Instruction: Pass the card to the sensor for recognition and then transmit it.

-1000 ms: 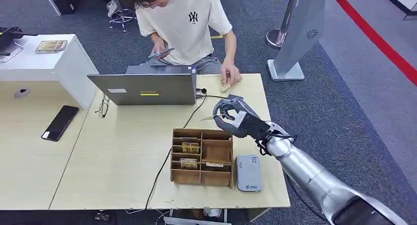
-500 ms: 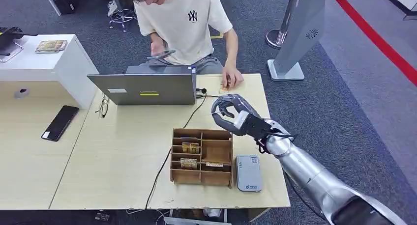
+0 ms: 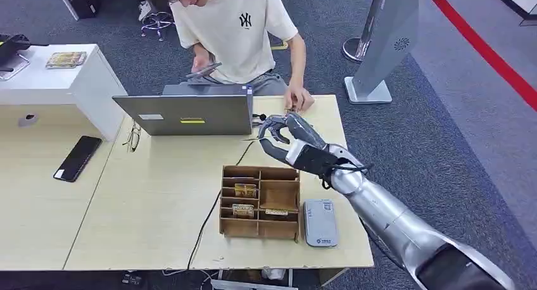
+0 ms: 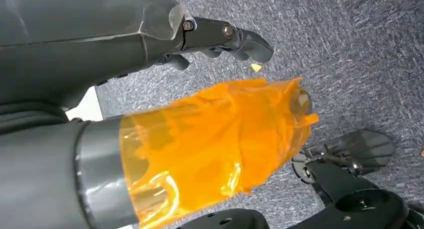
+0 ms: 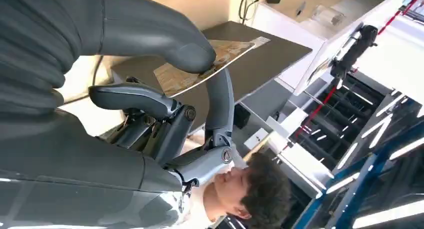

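My right hand [image 3: 286, 140] hovers over the far part of the table, just right of the laptop and beyond the wooden card box [image 3: 259, 202]. It pinches a tan patterned card [image 5: 205, 69] between thumb and a finger; the card's thin edge [image 3: 251, 138] points left toward the laptop. The grey-white sensor [image 3: 320, 222] lies flat near the table's front edge, right of the box and well below the hand. Several cards sit in the box's slots. My left hand [image 4: 210, 36] hangs over the carpet, fingers stretched out, holding nothing.
An open grey laptop [image 3: 189, 114] stands at the back with a black cable [image 3: 215, 201] running past the box. A person [image 3: 237, 30] sits behind the table, one hand [image 3: 297, 101] on its far edge. A black phone [image 3: 77, 157] and glasses [image 3: 132, 138] lie to the left.
My right hand has carried the card farther from me and leftward, toward the laptop and the person's hand. The sensor and box have not moved.
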You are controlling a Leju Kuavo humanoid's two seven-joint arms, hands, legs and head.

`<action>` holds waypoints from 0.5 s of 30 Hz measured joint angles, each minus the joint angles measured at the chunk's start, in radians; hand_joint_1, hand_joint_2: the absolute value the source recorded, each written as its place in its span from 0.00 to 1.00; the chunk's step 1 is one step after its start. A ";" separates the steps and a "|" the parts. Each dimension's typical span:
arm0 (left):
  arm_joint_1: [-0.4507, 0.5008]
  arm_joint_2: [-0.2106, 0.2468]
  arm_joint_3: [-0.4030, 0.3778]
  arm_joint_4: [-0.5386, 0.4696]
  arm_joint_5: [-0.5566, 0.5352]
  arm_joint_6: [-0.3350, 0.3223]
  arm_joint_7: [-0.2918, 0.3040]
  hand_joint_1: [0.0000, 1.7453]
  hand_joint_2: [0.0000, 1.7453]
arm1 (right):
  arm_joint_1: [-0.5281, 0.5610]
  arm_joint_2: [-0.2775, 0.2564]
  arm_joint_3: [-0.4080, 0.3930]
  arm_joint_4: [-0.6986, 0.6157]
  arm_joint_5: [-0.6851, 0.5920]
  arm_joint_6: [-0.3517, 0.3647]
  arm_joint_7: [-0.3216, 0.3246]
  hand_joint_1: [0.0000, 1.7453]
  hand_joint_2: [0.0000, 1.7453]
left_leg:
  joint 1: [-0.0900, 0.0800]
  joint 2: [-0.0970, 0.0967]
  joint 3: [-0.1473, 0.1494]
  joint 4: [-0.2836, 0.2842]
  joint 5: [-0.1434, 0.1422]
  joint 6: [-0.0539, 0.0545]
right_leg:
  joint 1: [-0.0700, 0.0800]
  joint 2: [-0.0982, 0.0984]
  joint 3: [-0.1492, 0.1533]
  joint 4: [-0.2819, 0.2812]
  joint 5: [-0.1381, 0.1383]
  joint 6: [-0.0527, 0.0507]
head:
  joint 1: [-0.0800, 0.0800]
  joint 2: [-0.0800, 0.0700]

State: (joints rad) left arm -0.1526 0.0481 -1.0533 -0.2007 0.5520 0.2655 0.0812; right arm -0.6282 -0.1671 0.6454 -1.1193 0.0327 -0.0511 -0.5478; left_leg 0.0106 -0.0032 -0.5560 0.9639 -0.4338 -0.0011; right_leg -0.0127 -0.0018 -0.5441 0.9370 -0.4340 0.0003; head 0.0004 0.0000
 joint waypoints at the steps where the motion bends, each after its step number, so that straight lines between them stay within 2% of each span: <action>1: -0.001 0.000 0.000 0.000 -0.003 -0.001 0.001 0.00 0.00 | -0.007 0.005 0.003 0.005 0.007 -0.002 0.000 0.99 1.00 | 0.000 0.000 0.000 0.000 0.000 0.000 | 0.000 0.000 0.000 0.000 0.000 0.000 | 0.000 0.000; 13: -0.017 0.000 0.000 0.000 -0.035 -0.007 0.018 0.00 0.00 | -0.109 0.099 0.040 0.096 0.069 -0.052 0.015 1.00 1.00 | 0.000 0.000 0.000 0.000 0.000 0.000 | 0.000 0.000 0.000 0.000 0.000 0.000 | 0.000 0.000; 15: -0.019 0.000 0.000 0.000 -0.042 -0.013 0.023 0.00 0.00 | -0.124 0.116 0.045 0.118 0.096 -0.081 0.023 1.00 1.00 | 0.000 0.000 0.000 0.000 0.000 0.000 | 0.000 0.001 0.000 0.001 0.000 0.000 | 0.000 0.000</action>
State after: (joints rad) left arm -0.1715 0.0481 -1.0533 -0.2007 0.5100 0.2525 0.1045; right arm -0.7523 -0.0515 0.6901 -1.0009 0.1290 -0.1321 -0.5253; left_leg 0.0109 -0.0030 -0.5558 0.9639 -0.4334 -0.0016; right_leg -0.0125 -0.0012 -0.5444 0.9375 -0.4338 0.0000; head 0.0004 0.0000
